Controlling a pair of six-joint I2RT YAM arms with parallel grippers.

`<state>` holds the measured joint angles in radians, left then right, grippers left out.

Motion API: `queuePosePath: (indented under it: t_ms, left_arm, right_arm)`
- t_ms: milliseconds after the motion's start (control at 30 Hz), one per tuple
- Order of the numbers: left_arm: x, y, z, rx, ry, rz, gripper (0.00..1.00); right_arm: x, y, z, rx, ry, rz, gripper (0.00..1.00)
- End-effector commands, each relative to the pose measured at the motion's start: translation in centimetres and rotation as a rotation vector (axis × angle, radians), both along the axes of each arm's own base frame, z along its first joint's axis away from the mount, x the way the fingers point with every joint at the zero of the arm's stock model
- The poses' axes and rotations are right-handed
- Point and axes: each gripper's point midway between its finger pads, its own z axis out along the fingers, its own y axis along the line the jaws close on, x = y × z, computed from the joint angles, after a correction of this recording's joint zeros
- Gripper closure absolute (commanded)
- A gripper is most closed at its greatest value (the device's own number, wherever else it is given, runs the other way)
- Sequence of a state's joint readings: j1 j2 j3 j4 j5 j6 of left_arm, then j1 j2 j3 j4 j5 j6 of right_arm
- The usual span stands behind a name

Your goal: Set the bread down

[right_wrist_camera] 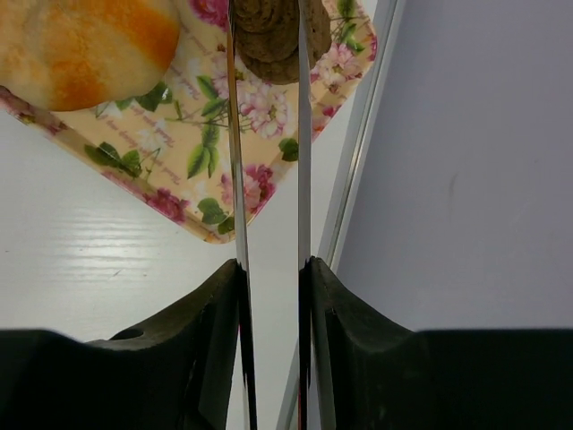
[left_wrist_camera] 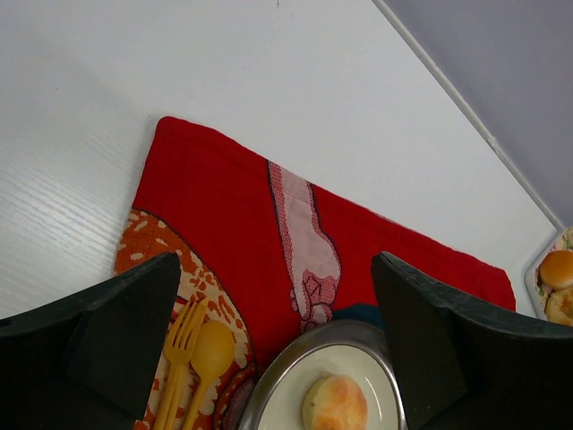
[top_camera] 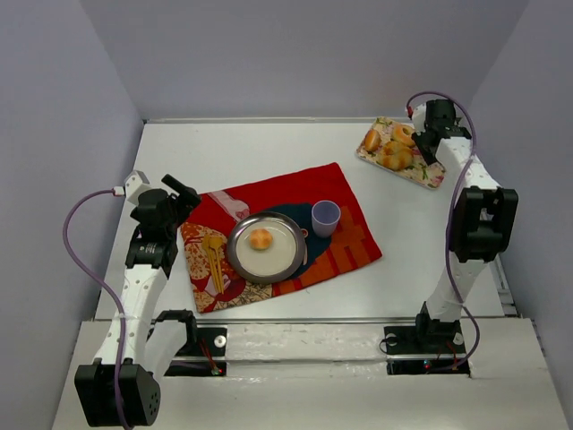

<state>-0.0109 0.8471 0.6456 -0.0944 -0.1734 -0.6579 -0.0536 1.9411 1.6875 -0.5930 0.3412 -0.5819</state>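
My left fingers (left_wrist_camera: 116, 331) are released, spread wide with nothing between them. They hang over the left part of the red cloth (top_camera: 269, 193), which lies on the white worktop (top_camera: 224, 148). Under them I see a printed fist on the cloth, then the rim of the plate (left_wrist_camera: 295, 367).

The bread (top_camera: 260, 239) sits on the plate, near its middle, pale and round with a browner top. It is touched by neither of my arms. A yellow fork (left_wrist_camera: 179, 345) and spoon (left_wrist_camera: 210, 354) lie side by side on the cloth just left of the plate. A lilac cup (top_camera: 325, 218) stands upright just beside the plate's far right edge.

My right fingers (right_wrist_camera: 197, 358) are well apart from all that, at the far right corner of the worktop, over the flowered tray (right_wrist_camera: 206, 170). They are drawn close round a pair of tongs with thin metal blades. A brown, rough-crusted piece (right_wrist_camera: 269, 36) shows at the blade tips. I cannot tell whether the blades pinch it or merely stand over it. A golden bun (right_wrist_camera: 85, 40) lies on the tray to the left of the blades.
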Motion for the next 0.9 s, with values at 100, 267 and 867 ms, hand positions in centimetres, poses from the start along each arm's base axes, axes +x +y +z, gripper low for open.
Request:
queuePosePath:
  t_ms: [100, 267, 867]
  left_arm:
    - [0.5, 0.0, 1.0, 0.014, -0.037, -0.011, 0.01]
    - [0.5, -0.3, 0.9, 0.008, -0.039, -0.028, 0.01]
    - [-0.1, -1.6, 1.6, -0.017, -0.079, -0.096, 0.01]
  right_arm:
    - [-1.6, 1.4, 14.4, 0.086, -0.37, 0.026, 0.83]
    - [-5.0, 8.3, 21.0, 0.202, -0.529, 0.209, 0.82]
    - [-22.5, 39.1, 19.5, 0.781, -0.296, 0.942, 0.83]
